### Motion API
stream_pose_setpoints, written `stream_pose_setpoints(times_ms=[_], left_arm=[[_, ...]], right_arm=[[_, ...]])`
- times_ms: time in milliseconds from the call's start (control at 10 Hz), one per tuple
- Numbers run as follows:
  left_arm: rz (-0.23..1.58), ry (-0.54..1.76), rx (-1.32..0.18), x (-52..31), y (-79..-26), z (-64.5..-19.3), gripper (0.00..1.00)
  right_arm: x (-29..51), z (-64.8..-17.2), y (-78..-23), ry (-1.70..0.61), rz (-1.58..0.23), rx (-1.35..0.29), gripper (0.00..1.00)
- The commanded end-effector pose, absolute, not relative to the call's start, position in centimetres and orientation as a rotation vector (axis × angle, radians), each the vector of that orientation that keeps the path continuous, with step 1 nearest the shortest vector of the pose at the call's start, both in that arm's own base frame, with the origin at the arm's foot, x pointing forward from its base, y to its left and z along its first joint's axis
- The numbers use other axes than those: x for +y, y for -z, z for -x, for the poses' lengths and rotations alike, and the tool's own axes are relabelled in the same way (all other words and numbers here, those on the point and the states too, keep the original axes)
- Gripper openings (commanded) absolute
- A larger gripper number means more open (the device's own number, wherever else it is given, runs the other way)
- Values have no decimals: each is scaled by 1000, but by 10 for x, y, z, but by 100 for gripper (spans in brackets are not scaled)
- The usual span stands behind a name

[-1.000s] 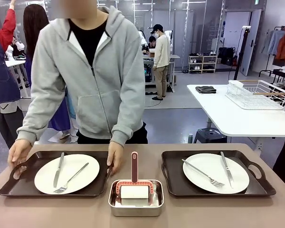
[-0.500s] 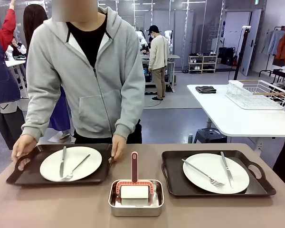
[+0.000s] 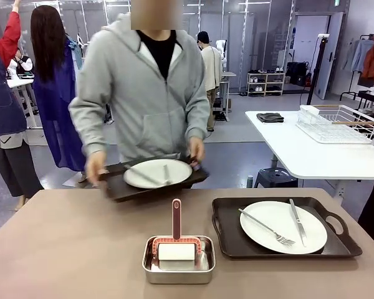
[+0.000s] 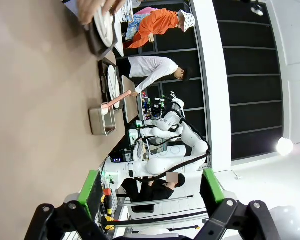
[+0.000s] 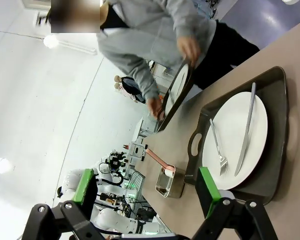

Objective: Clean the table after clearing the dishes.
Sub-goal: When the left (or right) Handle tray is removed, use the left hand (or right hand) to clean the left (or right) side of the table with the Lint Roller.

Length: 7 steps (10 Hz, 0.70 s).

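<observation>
The person across the taupe table (image 3: 68, 249) holds one dark brown tray (image 3: 115, 188) in both hands, lifted off the far edge, with a white plate (image 3: 157, 173) and cutlery on it. A second tray (image 3: 227, 240) lies on the table at the right with its plate (image 3: 283, 225), fork (image 3: 268, 229) and knife (image 3: 297, 221). My left gripper (image 4: 150, 195) stands open and empty above the table (image 4: 30, 100), well away from the lifted tray (image 4: 96, 42). My right gripper (image 5: 146, 192) is open too, with nothing between its fingers, facing the resting tray (image 5: 277, 100) and plate (image 5: 237, 135).
A small steel pan (image 3: 177, 273) with a red-handled roller (image 3: 176, 219) sits at the table's near middle, also in the wrist views as the pan (image 4: 102, 120) and the pan (image 5: 169, 184). A white table (image 3: 311, 159) with a wire rack (image 3: 336, 121) stands at the right. Other people stand behind.
The person has lifted the left tray with its plate and cutlery off the table and carried it up and toward the middle. The right tray, the pan and both grippers have not moved.
</observation>
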<state>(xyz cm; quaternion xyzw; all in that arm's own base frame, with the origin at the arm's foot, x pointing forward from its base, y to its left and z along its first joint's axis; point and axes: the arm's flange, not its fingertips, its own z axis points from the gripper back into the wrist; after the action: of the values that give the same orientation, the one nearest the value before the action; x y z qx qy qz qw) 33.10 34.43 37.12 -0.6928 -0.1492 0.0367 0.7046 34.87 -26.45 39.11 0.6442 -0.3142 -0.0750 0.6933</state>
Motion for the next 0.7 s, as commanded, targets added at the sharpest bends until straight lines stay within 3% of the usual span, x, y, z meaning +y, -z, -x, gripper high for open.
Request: stream_pose_setpoints(times_ms=[0, 600], left_arm=[[1536, -69, -340, 344, -370, -325, 100], [1541, -82, -332, 344, -371, -331, 100]], right_arm=[[-261, -346, -395, 163, -1445, -712, 100], [-261, -346, -395, 163, -1445, -712, 100]])
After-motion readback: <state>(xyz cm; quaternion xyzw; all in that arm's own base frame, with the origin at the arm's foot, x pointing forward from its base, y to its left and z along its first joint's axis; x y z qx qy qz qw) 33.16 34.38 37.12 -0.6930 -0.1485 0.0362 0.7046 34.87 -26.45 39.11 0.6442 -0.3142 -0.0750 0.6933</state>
